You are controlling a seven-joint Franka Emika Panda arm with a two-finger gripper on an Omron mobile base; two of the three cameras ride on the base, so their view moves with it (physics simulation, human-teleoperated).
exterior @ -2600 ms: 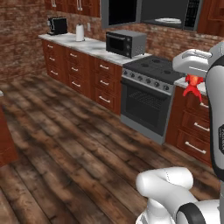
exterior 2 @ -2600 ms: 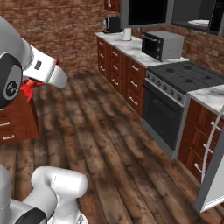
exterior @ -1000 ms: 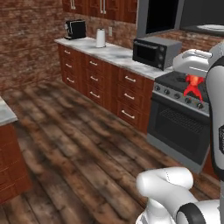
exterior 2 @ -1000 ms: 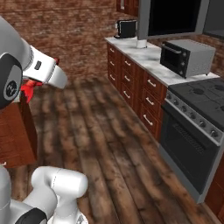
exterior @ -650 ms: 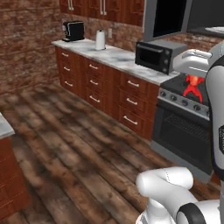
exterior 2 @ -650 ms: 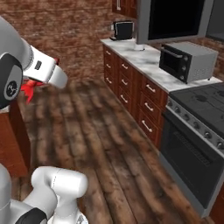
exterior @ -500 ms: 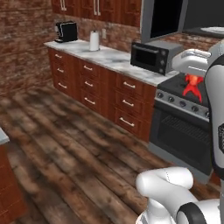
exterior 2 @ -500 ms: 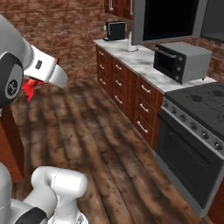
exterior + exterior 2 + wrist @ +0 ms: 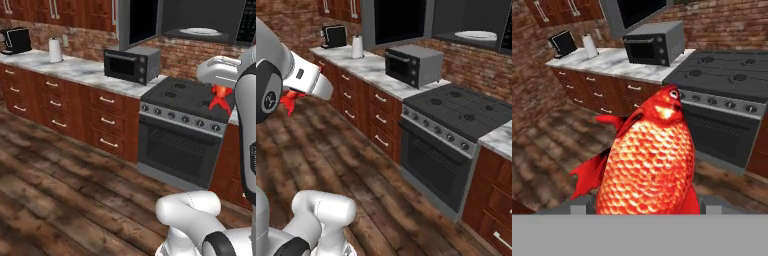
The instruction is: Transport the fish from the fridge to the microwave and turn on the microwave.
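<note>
The fish (image 9: 647, 162) sits clamped in the gripper (image 9: 220, 96), head pointing away from the hand and body filling the gap between the fingers (its red tail hangs below the white hand in the left base view). It is carried in mid-air, near the stove (image 9: 192, 102), below the open microwave (image 9: 200, 22).

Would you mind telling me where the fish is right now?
The fish is held in the jaws, up in the air at the right of the left base view, in front of the stove and below the open microwave.
</note>
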